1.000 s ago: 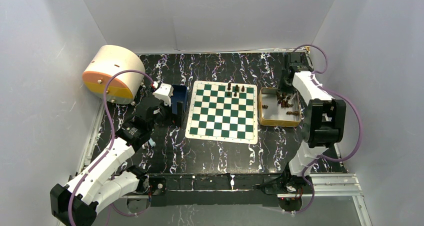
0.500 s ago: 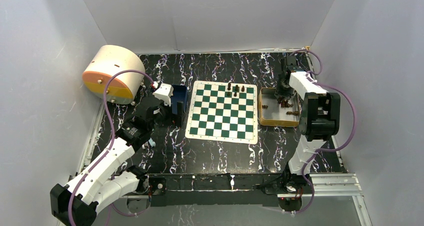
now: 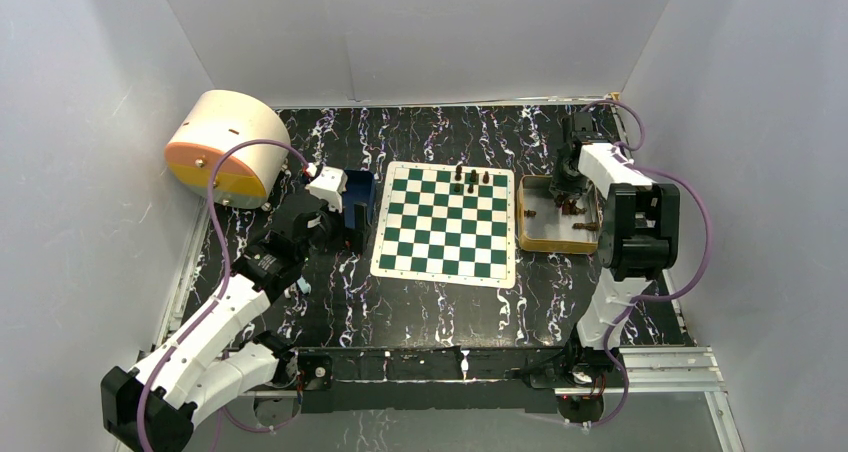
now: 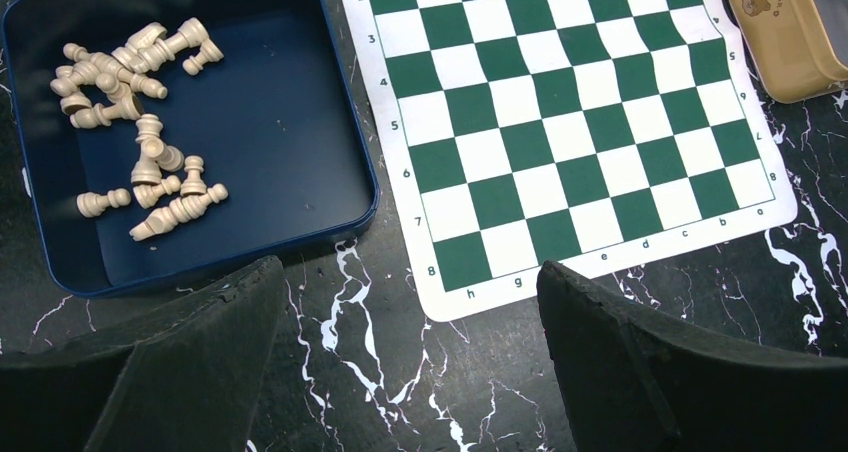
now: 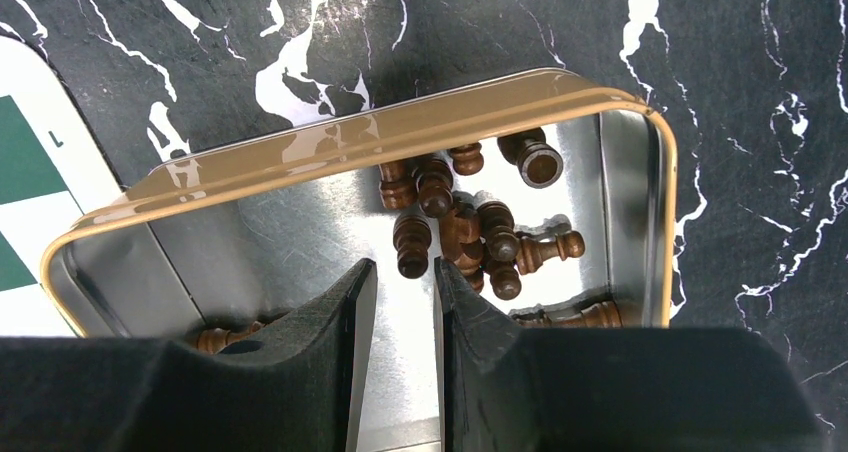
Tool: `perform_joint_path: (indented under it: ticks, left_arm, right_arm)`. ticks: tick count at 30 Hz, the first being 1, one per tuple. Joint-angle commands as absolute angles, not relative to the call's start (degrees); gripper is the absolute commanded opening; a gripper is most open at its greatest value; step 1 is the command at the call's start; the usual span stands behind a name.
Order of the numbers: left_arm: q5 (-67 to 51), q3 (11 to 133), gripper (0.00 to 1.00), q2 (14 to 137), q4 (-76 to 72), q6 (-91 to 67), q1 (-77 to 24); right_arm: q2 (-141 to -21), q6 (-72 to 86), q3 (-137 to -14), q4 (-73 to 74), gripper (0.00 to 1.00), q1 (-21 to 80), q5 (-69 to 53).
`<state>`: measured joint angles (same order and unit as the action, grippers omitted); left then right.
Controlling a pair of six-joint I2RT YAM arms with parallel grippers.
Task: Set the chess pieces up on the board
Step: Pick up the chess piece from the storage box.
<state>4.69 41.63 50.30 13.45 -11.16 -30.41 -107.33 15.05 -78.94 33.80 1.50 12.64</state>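
Note:
The green and white board (image 3: 445, 222) lies mid-table with three or so dark chess pieces (image 3: 470, 179) standing at its far edge. More dark brown chess pieces (image 5: 460, 222) lie heaped in the gold tin tray (image 5: 400, 132). My right gripper (image 5: 405, 272) hangs low inside that tray, open by a narrow gap with nothing between its fingers. One lying piece (image 5: 412, 242) sits just beyond its fingertips. My left gripper (image 4: 410, 302) is wide open over bare table, near the board's (image 4: 590, 122) corner.
A blue tray (image 4: 365, 172) left of the board holds several cream pieces (image 4: 130, 72). The gold tray (image 3: 560, 247) sits right of the board. A round cream and orange container (image 3: 225, 147) stands at the far left. Grey walls enclose the table.
My right arm has lowered over the far part of the gold tray, then held still. The left arm has not moved.

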Motion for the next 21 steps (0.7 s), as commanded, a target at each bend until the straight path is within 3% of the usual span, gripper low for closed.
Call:
perform_joint_path:
  ticks: [1,8,21]
  left_arm:
    - [4.4,41.4,0.94,50.4,12.7,-11.2,-30.1]
    - [4.3,41.4,0.94,50.6,12.6,-11.2,-30.1]
    - [4.2,41.5,0.94,50.7,12.6,-11.1,-30.1]
  right_arm:
    - [-108.7,15.5,-79.3,32.0,0.35,1.1,12.1]
    - [-109.3,15.8,-78.8,31.8,0.34,1.1,11.5]
    - [-106.7,16.3,-78.4,32.9,0.23,1.4,11.9]
